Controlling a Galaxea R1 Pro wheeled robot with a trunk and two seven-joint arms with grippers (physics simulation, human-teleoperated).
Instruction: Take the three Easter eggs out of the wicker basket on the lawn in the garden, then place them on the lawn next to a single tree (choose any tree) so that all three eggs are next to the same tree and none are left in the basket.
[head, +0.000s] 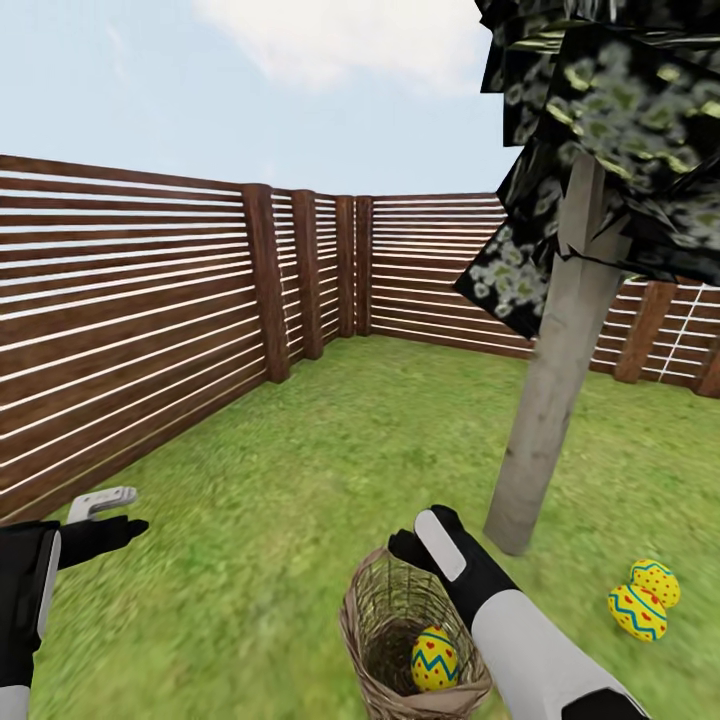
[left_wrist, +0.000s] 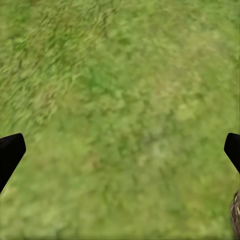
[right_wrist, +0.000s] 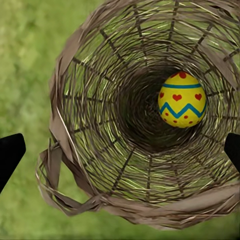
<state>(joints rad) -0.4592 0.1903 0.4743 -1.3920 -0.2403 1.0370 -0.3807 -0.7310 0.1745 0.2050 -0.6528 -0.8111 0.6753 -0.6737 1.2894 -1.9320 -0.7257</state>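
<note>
Big fenced lawn (head: 300, 470), tree (head: 555, 400) on the right with its top cut off. Wicker basket (head: 375, 620) stands upright near the trunk, mouth up, bottom edge cropped. One Easter egg (right_wrist: 181, 100) sits inside, pointy end up. Two more eggs (head: 643, 598) lie touching on the grass beside the tree. Right gripper (head: 410, 545) hangs over the basket, fingers (right_wrist: 10, 152) wide, empty. Left gripper (head: 125, 510) over bare grass, also wide.

I see the brown woven wicker basket (head: 385, 640) on the green lawn (head: 280, 520), one yellow painted egg (head: 435, 658) inside it. My right gripper (head: 428, 545) hangs above it. Two more eggs (head: 645, 598) lie right of the grey-beige tree trunk (head: 550, 400).
</note>
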